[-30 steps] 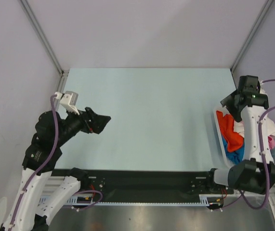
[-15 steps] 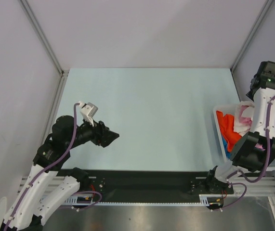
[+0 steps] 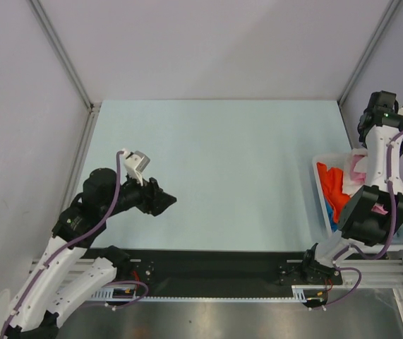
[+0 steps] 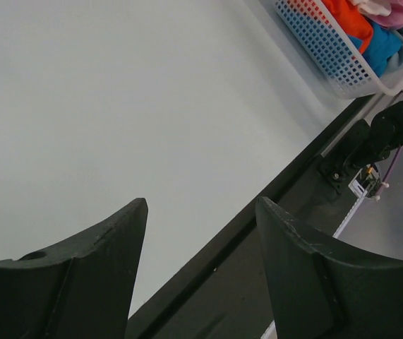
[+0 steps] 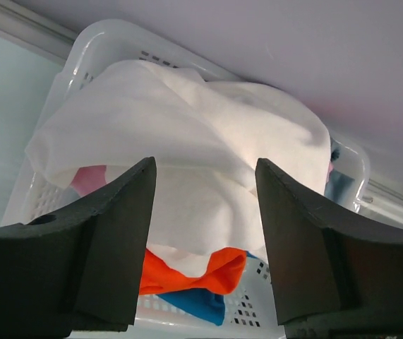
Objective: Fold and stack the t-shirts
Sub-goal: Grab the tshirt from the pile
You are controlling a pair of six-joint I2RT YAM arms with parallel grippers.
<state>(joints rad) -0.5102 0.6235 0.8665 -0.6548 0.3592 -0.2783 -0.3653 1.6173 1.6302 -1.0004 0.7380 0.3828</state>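
The t-shirts lie heaped in a pale plastic bin [image 3: 318, 185] at the table's right edge. In the right wrist view a white shirt [image 5: 187, 134] lies on top, with an orange shirt [image 5: 208, 272], a bright blue one [image 5: 197, 302] and a bit of pink [image 5: 88, 179] under it. In the top view the orange shirt [image 3: 332, 185] and pink cloth [image 3: 360, 166] show. My right gripper [image 5: 205, 247] is open and empty above the heap; it also shows in the top view [image 3: 376, 116]. My left gripper [image 3: 162, 203] is open and empty over the table's left front; it also shows in the left wrist view [image 4: 201, 212].
The pale blue table [image 3: 222, 162] is walled at the back and both sides. A black rail [image 3: 215, 265] runs along its near edge. The bin also shows at the top right of the left wrist view [image 4: 328, 53].
My right gripper has swung from the bin's far left corner to the right along its far side. My left gripper has moved nearer and to the right.
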